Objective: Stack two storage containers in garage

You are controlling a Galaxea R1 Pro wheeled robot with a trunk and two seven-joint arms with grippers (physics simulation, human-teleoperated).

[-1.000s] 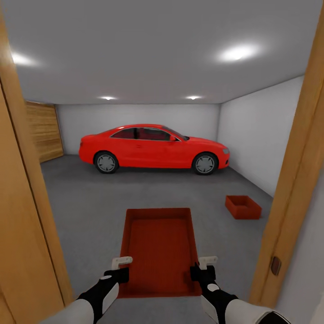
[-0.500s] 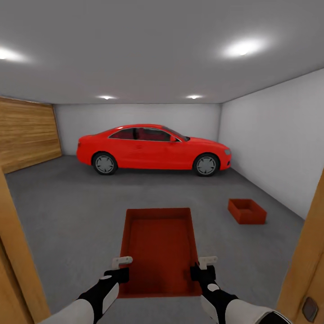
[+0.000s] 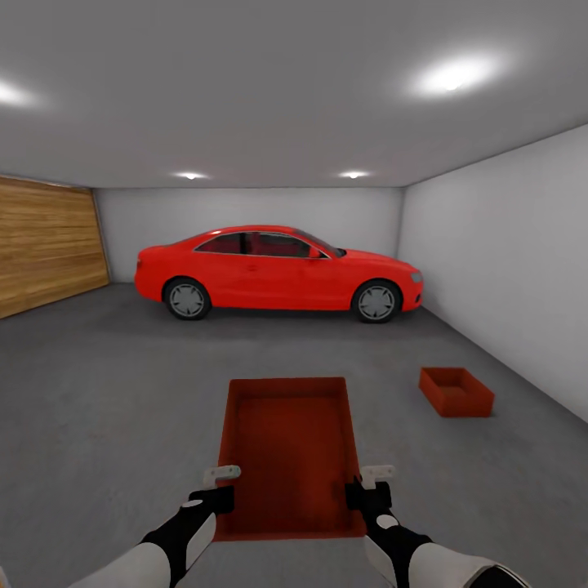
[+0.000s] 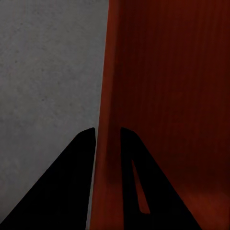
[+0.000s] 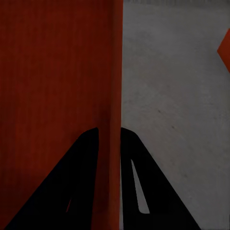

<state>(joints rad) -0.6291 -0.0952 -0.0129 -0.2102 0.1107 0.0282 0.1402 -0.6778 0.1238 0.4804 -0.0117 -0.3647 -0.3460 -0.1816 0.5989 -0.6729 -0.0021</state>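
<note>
So the garage's grey floor (image 3: 122, 392) and red car (image 3: 278, 273) are seen ahead. One container (image 3: 290, 449) is gripped by its side walls, left tool (image 3: 219, 482) and right tool (image 3: 369, 482) clamped on. Second container (image 3: 456, 392) is parked on the floor by the right wall.

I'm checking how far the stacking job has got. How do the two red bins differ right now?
The near bin is held off the ground, the left gripper and right gripper each clamped on a side wall; the far bin sits alone on the grey floor near the right wall. The near bin lies square to the view; the far bin is turned at an angle. Both are red, open-topped and empty.
</note>
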